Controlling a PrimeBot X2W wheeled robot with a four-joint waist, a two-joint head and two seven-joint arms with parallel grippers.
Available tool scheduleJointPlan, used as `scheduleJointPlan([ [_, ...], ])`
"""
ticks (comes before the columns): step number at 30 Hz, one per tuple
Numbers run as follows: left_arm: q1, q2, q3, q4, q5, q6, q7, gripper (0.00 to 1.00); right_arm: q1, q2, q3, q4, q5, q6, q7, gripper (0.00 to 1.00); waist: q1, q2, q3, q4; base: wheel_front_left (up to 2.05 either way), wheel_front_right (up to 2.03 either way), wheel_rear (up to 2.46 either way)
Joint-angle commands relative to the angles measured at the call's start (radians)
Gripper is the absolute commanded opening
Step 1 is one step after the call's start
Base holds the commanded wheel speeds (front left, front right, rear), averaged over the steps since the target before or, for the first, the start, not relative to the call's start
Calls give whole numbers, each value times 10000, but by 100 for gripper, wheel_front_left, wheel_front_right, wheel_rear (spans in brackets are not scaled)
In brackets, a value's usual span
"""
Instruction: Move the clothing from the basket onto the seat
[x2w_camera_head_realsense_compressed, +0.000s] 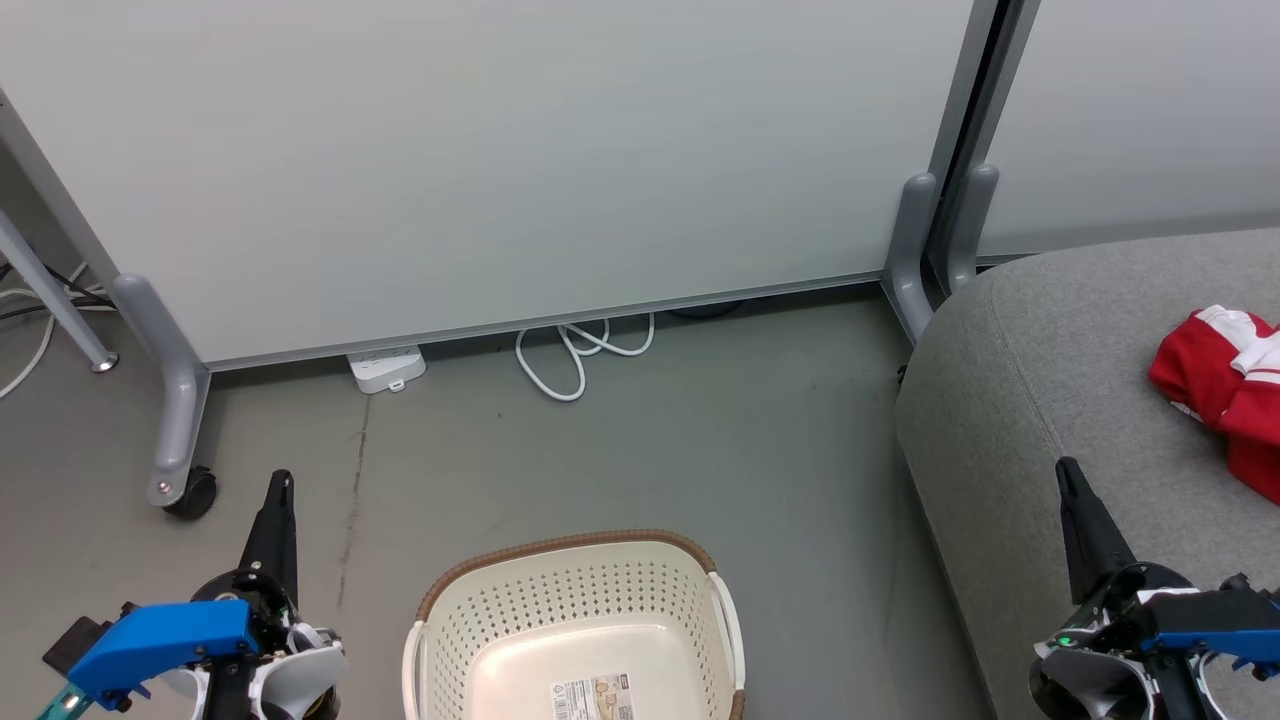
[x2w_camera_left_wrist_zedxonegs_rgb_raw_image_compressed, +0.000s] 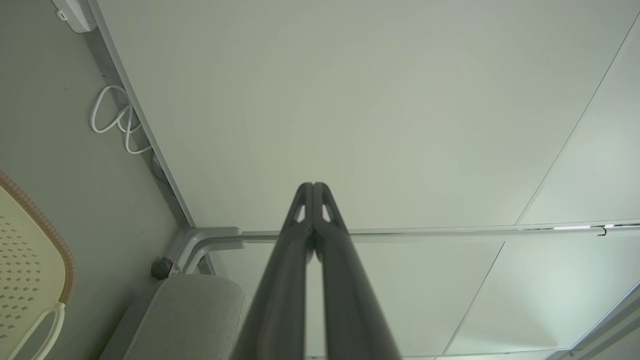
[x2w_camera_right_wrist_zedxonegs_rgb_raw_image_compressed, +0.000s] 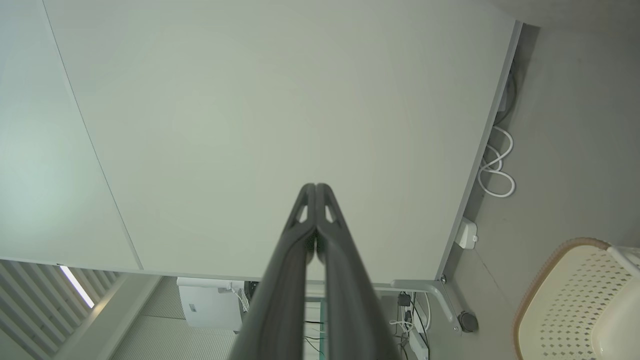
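Note:
The cream-white basket (x2w_camera_head_realsense_compressed: 560, 610) stands on the floor at the bottom centre of the head view, nothing but a label inside it; its rim also shows in the wrist views (x2w_camera_left_wrist_zedxonegs_rgb_raw_image_compressed: 30, 250) (x2w_camera_right_wrist_zedxonegs_rgb_raw_image_compressed: 570, 295). Red clothing (x2w_camera_head_realsense_compressed: 1220, 385) with white trim lies bunched on the grey seat (x2w_camera_head_realsense_compressed: 1050, 380) at the right edge. My left gripper (x2w_camera_head_realsense_compressed: 281, 480) is shut and holds nothing, left of the basket; its tips (x2w_camera_left_wrist_zedxonegs_rgb_raw_image_compressed: 313, 186) are pressed together. Over the seat's front edge my right gripper (x2w_camera_head_realsense_compressed: 1066, 466) is also shut and holds nothing, tips (x2w_camera_right_wrist_zedxonegs_rgb_raw_image_compressed: 316, 187) touching.
A pale partition wall (x2w_camera_head_realsense_compressed: 500, 150) on grey castor legs (x2w_camera_head_realsense_compressed: 178, 420) runs across the back. A white power strip (x2w_camera_head_realsense_compressed: 387, 368) and a looped white cable (x2w_camera_head_realsense_compressed: 580, 355) lie at its foot. Grey floor (x2w_camera_head_realsense_compressed: 700, 450) lies between basket, wall and seat.

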Motion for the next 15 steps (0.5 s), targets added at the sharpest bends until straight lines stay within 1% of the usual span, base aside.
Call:
scheduleJointPlan([
  [1,-91,23,21,-42,-22,-92,48,0,-138,21,-14,-28,24,4,50,0,0,0,0,1,0,0,0],
  [15,-90,23,20,-43,-24,-92,47,0,-138,19,-14,-28,25,4,49,0,0,0,0,1,0,0,0],
])
